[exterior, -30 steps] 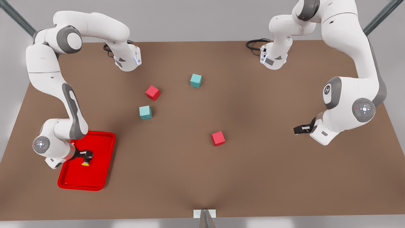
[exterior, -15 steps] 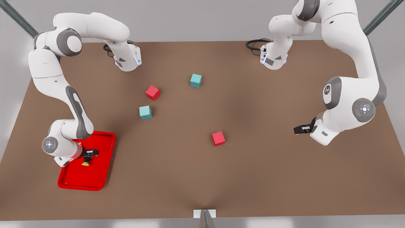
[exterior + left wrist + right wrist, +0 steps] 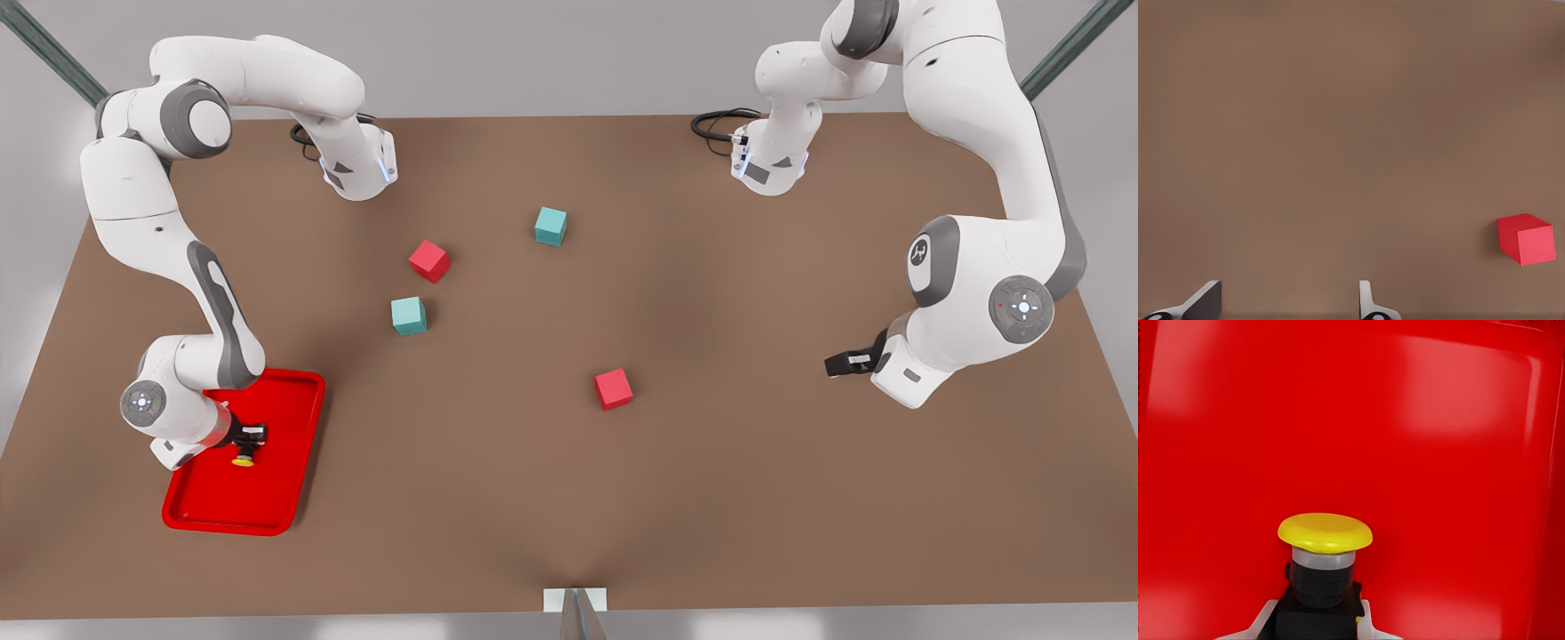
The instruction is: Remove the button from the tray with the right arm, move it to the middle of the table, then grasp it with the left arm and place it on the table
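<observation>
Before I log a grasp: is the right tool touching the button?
Touching. The right wrist view shows the right tool's fingers pressed against the button's dark body, no gap.

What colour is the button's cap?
Yellow; the button has a dark body. Clearest in the right wrist view.

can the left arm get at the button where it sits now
Probably not. The button lies in the red tray at the front view's left, between the right pincer's fingers. The left pincer hangs open far across the table, so reach looks doubtful.
</observation>
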Motion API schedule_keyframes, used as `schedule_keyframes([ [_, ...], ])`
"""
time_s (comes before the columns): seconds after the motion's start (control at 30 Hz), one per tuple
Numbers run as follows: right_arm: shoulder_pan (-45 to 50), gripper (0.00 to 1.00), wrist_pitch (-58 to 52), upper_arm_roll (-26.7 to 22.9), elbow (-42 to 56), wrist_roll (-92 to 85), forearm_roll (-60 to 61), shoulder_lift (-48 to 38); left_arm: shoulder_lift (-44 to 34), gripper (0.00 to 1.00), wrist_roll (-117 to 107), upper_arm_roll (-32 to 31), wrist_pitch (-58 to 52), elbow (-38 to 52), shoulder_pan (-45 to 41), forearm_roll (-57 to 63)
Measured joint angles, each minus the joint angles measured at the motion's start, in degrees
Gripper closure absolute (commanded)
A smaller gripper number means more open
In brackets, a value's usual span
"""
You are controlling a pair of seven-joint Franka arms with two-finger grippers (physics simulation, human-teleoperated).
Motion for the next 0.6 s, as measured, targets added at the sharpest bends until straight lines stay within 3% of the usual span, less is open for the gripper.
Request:
schedule_keyframes([
  [0.2, -0.17, 0.56, -2.74, 0.59, -1.71, -0.13, 0.22, -5.47, 0.0, 0.0, -0.04, 0.0, -0.02, 0.07, 0.0, 0.0],
  [0.33, 0.64, 0.56, -8.18, 3.9, -2.08, 0.08, 1.98, -11.5, 0.0, 0.0, -0.07, -0.01, -0.11, 0.02, -0.16, 0.03],
  [0.43, 8.29, 0.56, -12.06, 5.27, -1.36, 1.72, 5.84, -13.52, -0.06, 0.0, -0.08, -0.01, -0.17, 0.18, -0.2, 0.1],
  [0.5, 18.5, 0.56, -13.92, 1.93, 0.07, 3.72, 9.72, -13.96, 0.05, 0.0, -0.09, -0.07, -0.1, 0.12, -0.07, 0.07],
  [0.6, 39.3, 0.55, -15.89, -10.91, 4.46, 7.09, 18.49, -13.27, 0.08, 0.0, -0.11, -0.08, -0.04, 0.04, -0.14, 0.05],
])
